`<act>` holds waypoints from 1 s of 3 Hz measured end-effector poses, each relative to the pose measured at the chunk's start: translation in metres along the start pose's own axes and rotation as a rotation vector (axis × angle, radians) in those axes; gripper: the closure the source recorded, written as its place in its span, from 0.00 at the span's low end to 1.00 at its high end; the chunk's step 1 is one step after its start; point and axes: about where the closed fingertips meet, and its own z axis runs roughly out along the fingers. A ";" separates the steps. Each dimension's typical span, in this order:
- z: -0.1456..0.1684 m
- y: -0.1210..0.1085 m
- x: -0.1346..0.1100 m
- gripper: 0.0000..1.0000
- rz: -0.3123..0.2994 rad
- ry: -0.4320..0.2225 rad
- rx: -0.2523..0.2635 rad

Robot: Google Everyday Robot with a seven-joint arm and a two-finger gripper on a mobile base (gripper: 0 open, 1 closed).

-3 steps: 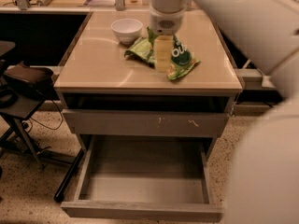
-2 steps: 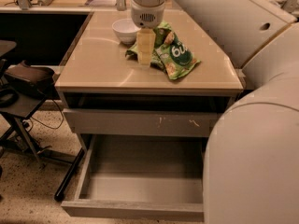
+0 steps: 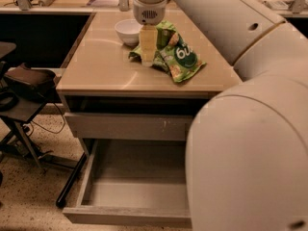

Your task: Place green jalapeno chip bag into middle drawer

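A: Item one, gripper point(image 3: 148, 52): hovering above the bags. Jaw state: cannot tell.
B: Item two, green jalapeno chip bag point(image 3: 165, 32)?
A: Clear of the jaws, behind and right. The brighter bag point(image 3: 182, 57) overlaps it on the jaws' right, so you risk lifting both, or the wrong one. Middle drawer point(image 3: 139, 182): open, well below.

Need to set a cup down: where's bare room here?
Bare: tabletop front-left, between white bowl and front edge; also the middle drawer floor. Crowded: back centre, end effector over the bags beside the bowl.
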 end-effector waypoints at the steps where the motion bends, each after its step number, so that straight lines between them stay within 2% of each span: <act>1: 0.042 -0.028 -0.006 0.00 -0.041 0.044 -0.053; 2: 0.069 -0.050 0.000 0.00 -0.017 0.054 -0.034; 3: 0.073 -0.054 -0.003 0.00 -0.017 0.050 -0.018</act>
